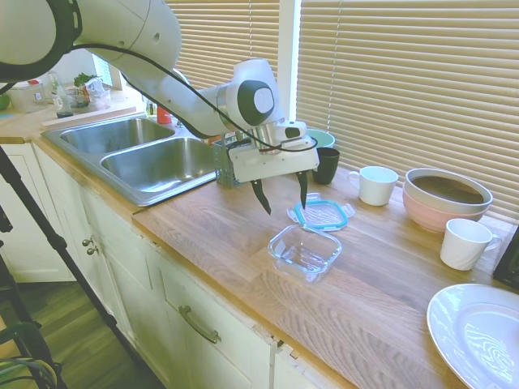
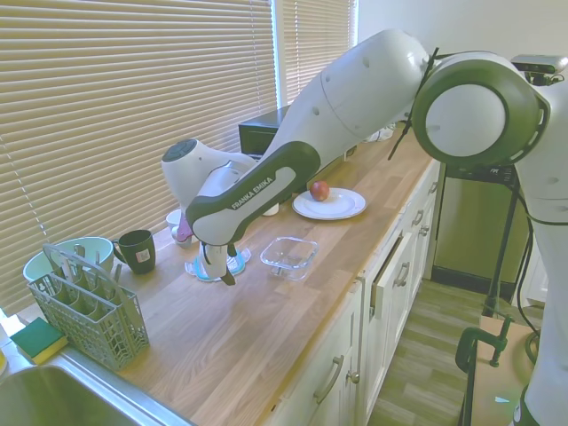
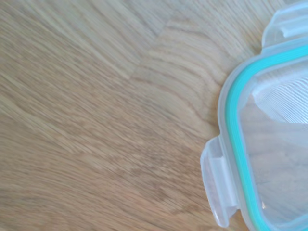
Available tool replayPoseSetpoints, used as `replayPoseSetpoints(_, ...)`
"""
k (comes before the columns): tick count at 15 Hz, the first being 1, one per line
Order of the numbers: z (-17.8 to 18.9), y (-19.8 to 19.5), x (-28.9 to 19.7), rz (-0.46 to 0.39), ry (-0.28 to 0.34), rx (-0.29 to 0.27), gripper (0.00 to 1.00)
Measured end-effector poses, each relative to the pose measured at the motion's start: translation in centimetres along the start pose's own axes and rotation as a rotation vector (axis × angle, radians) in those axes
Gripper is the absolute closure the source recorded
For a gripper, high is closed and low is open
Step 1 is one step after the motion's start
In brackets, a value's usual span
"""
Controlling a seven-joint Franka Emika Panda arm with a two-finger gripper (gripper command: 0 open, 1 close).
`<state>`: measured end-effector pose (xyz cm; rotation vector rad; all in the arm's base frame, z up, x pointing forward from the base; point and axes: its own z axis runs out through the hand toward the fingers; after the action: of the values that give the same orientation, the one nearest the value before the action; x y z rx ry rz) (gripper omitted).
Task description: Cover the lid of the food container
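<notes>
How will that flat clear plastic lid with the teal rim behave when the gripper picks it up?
The flat clear plastic lid with the teal rim looks thin, so probably light and slightly flexible. Lying flat on the wooden counter, it may slide when nudged. Its glossy surface could slip between fingers.

A wooden counter (image 1: 243, 243) carries everything. The lid (image 1: 322, 214) lies flat on it, with the container (image 1: 305, 250) just beside it toward the front edge. Along the blinds stand a dark mug (image 1: 327, 164), a white mug (image 1: 376, 185), stacked bowls (image 1: 446, 197) and another white mug (image 1: 465, 243). A white plate (image 1: 478, 332) sits at the far end, a cutlery basket (image 2: 87, 306) near the sink (image 1: 154, 162).
</notes>
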<state>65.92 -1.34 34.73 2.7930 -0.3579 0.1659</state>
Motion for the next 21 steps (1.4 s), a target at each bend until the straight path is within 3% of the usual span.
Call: replayPoseSetpoints(21, 2.5, -0.2, 3.6, -0.086, 0.011, -0.072, 0.0)
